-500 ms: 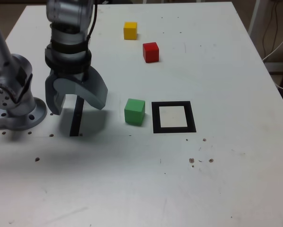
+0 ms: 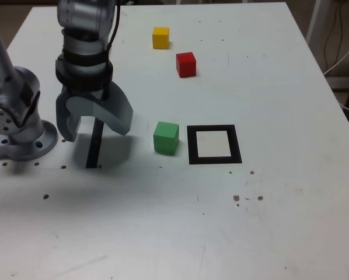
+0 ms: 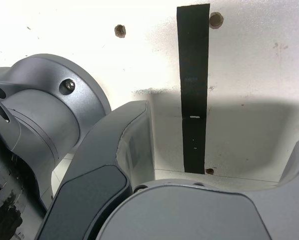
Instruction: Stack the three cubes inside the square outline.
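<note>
1. Over the thin black strip toward the exterior view's left, the gripper hangs from the arm's wrist, pointing down at the white table and casting a soft shadow on it.
2. Its jaws stand wide apart with nothing between them; the wrist view shows bare table and the strip beyond them, and the grey arm base beside one finger.
3. The green cube sits on the table between the gripper and the square outline, near the outline's left side in the exterior view but outside it.
4. Farther back are the red cube and, behind it and a little to the exterior view's left, the yellow cube. All three are apart from one another.
5. Each cube rests flat on a face, and none has a long axis. The red one looks slightly turned. The outline lies flat, also without a long axis, one pair of its sides running roughly across the exterior view.
6. Compared with the earlier exterior picture, no clear change shows: arm, cubes and outline keep their places.
</note>
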You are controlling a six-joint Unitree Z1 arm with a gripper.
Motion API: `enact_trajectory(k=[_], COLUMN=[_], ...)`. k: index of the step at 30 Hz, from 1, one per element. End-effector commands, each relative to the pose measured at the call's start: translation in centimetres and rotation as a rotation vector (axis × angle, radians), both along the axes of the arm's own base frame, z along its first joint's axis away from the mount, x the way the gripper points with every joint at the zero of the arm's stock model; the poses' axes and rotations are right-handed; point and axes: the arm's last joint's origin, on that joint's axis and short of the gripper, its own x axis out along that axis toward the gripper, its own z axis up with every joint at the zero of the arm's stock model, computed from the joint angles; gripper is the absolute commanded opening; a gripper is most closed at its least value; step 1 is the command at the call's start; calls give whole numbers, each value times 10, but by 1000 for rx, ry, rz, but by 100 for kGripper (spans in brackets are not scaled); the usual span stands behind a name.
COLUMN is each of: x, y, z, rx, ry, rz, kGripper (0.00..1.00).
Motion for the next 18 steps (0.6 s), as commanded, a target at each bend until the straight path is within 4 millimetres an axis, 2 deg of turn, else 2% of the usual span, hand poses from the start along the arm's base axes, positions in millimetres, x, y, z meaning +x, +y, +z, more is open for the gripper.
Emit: enact_trajectory(k=[1, 9, 18], x=[0, 4, 24], y=[0, 0, 3], z=[1, 5, 27], rx=[0, 9, 25], ry=[1, 8, -5], rz=[3, -4, -29], kGripper=[99, 99, 99])
